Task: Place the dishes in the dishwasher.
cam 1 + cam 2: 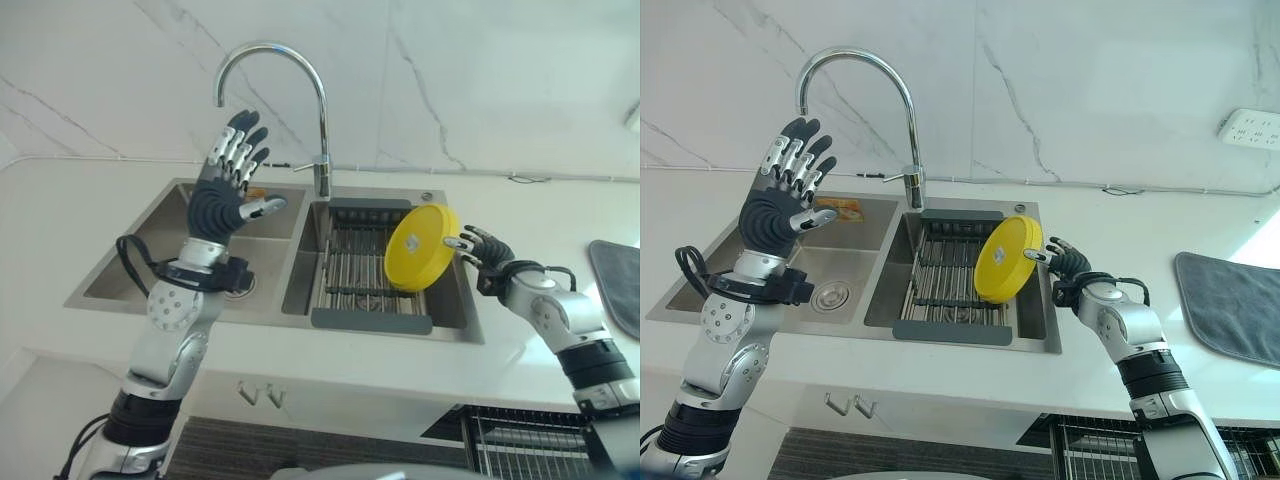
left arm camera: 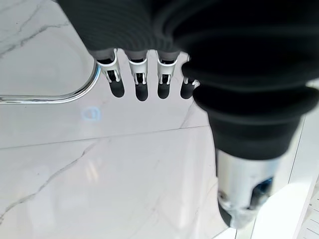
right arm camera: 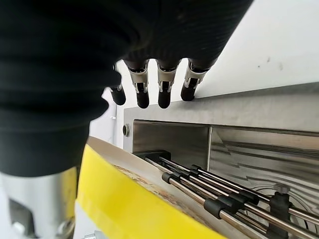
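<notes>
The right hand (image 1: 1072,262) is open beside the rim of the yellow plate (image 1: 1006,259), tilted on edge over the drying rack (image 1: 950,280) in the sink's (image 1: 970,340) right basin, at three o'clock from the tap (image 1: 908,140). At nine o'clock, the left hand (image 1: 782,200) hovers upraised, fingers spread, empty.
</notes>
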